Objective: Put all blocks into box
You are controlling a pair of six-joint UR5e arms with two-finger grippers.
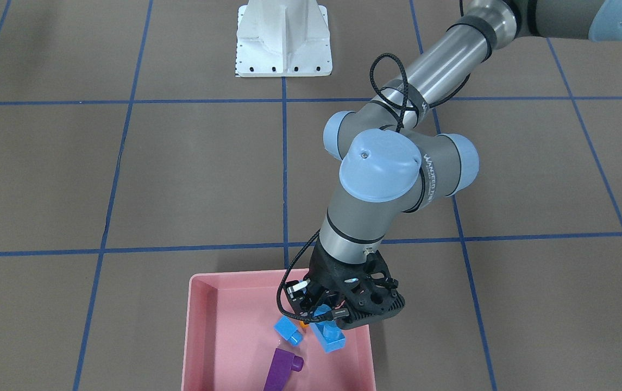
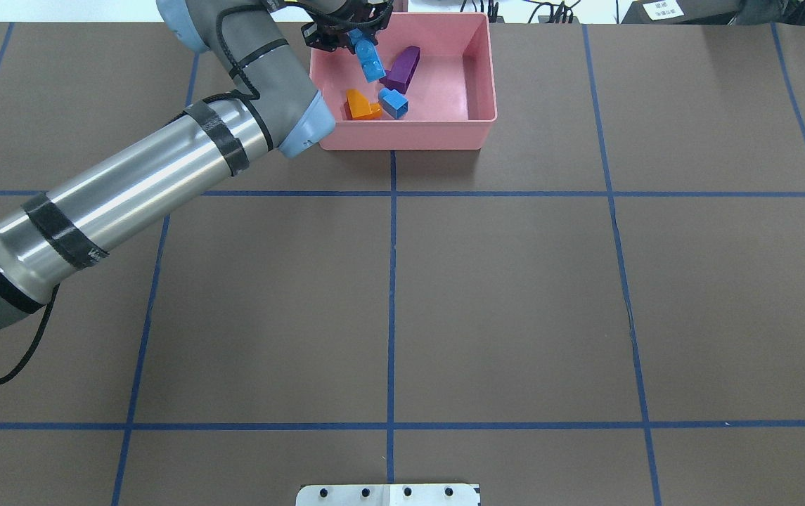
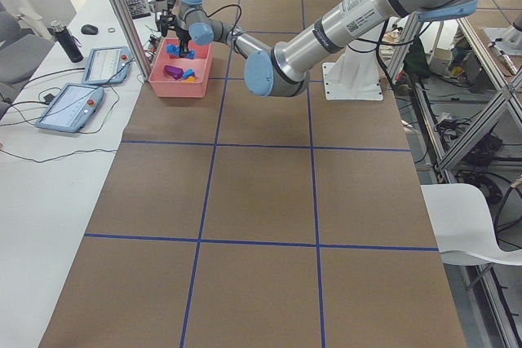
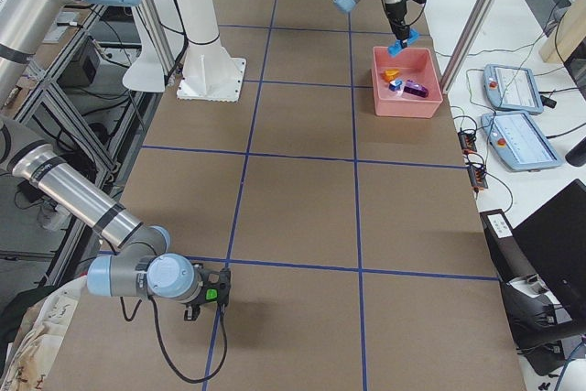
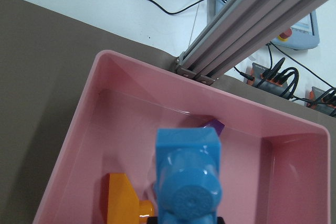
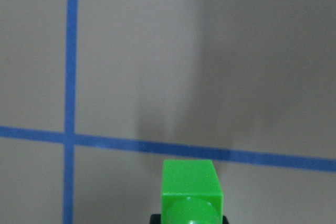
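The pink box (image 2: 409, 137) stands at the far middle of the table and also shows in the front-facing view (image 1: 202, 336). In it lie the orange sloped brick (image 2: 362, 105), the small blue cube (image 2: 394, 102) and the purple sloped brick (image 2: 402, 68). My left gripper (image 2: 353, 31) is shut on the long blue bar (image 2: 368, 60) and holds it above the box's left part. The left wrist view shows the bar (image 5: 188, 182) over the box floor. My right gripper (image 6: 189, 216) is shut on the green brick (image 6: 190, 192) just above the bare table, far from the box (image 4: 407, 89).
The white base plate (image 1: 283, 41) is bolted at the robot's side of the table. An aluminium post (image 5: 252, 24) stands just behind the box. Tablets (image 3: 77, 107) and cables lie on the white side table beyond it.
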